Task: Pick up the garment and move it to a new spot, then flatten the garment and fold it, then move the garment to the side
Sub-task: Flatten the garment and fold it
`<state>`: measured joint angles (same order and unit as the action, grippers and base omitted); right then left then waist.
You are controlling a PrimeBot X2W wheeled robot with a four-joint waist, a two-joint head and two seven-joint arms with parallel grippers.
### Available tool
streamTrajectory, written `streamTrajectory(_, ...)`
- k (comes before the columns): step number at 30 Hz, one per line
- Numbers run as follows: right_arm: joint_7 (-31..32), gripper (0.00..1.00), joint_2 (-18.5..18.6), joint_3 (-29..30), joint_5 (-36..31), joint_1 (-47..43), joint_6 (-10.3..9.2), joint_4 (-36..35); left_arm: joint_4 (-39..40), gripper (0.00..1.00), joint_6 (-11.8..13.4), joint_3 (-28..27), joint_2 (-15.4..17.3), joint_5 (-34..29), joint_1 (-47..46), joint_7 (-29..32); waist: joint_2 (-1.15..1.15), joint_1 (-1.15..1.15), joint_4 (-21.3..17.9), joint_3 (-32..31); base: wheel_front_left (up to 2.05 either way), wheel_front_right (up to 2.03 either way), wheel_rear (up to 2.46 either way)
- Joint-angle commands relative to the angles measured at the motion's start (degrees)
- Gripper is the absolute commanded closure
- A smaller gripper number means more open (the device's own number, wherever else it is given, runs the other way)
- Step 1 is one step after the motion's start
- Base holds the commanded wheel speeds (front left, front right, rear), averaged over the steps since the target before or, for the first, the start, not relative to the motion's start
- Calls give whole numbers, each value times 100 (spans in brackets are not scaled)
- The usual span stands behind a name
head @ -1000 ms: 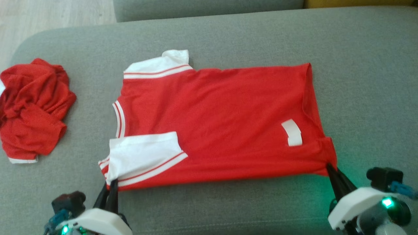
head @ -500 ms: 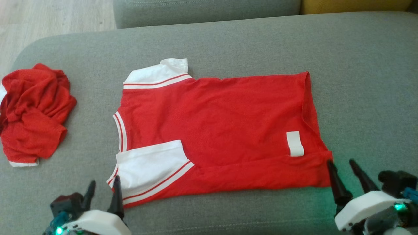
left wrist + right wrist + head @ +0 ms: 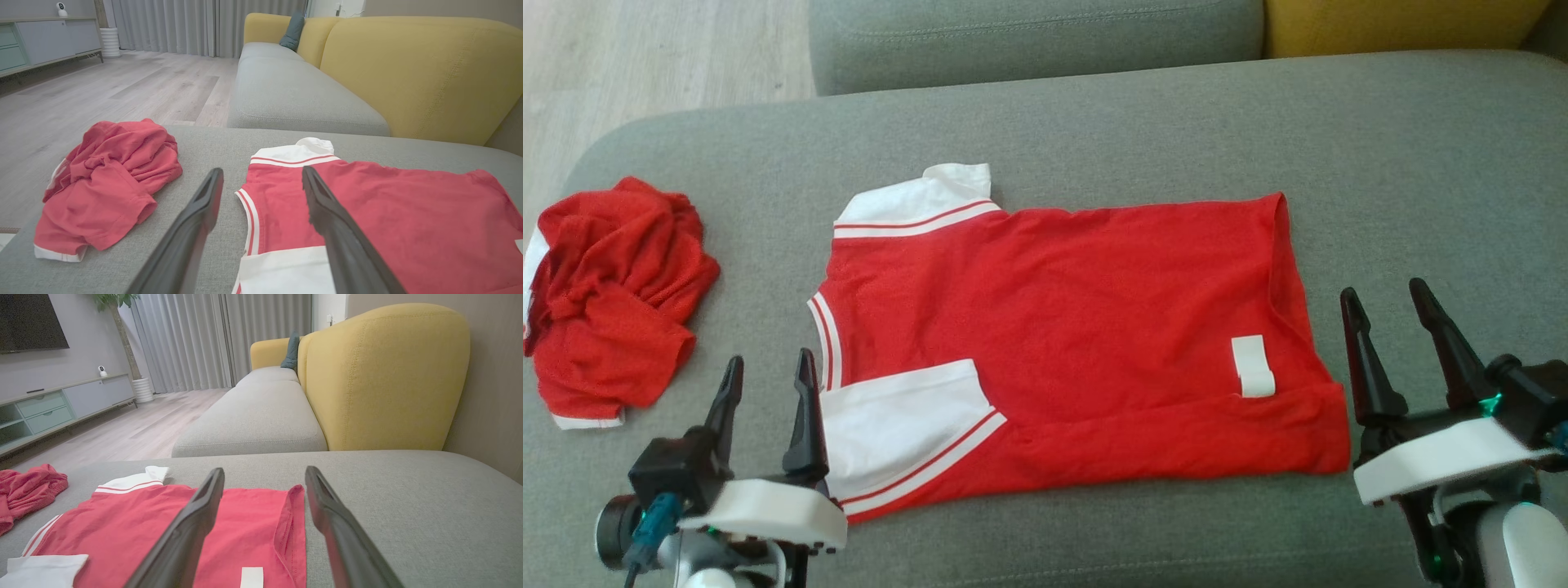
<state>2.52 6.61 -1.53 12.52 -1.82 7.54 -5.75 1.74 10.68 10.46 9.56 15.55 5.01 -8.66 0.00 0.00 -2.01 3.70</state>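
crumpled red cloth [image 3: 609, 290]: far left on grey cushion [image 3: 1094, 114]. left gripper [image 3: 771, 357]: fingers spread, empty, by the near white sleeve. garment [image 3: 1078, 327] (red, white trim): flat, mid-cushion. right gripper [image 3: 1383, 288]: fingers spread, empty, just beside the hem.

No legible text anywhere.

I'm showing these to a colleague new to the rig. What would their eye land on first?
The red shirt with white sleeves lies spread flat in the middle of the grey sofa cushion. At the cushion's left end sits a crumpled red garment. The left gripper and right gripper are open, one at each end of the shirt's near edge.
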Motion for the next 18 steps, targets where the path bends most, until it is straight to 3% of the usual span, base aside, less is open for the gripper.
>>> streamTrajectory(1, -18, 0, 87, -120, -17, 211, -5, -248, 234, 0, 41, -176, 128, -58, -290, 15, 0, 0, -1, -7, 0, 0, 0)
streamTrajectory(12, 14, 0, 0, -101, 46, 148, -5, -198, 264, 0, 56, -111, 173, -71, -308, 63, 0, 0, 7, 43, 0, 0, 0)
streamTrajectory(18, 38, 0, -1, -105, 87, 194, -5, -210, 100, 0, -180, 85, 169, -12, -767, 178, 0, 0, 12, 298, 0, 0, 0)
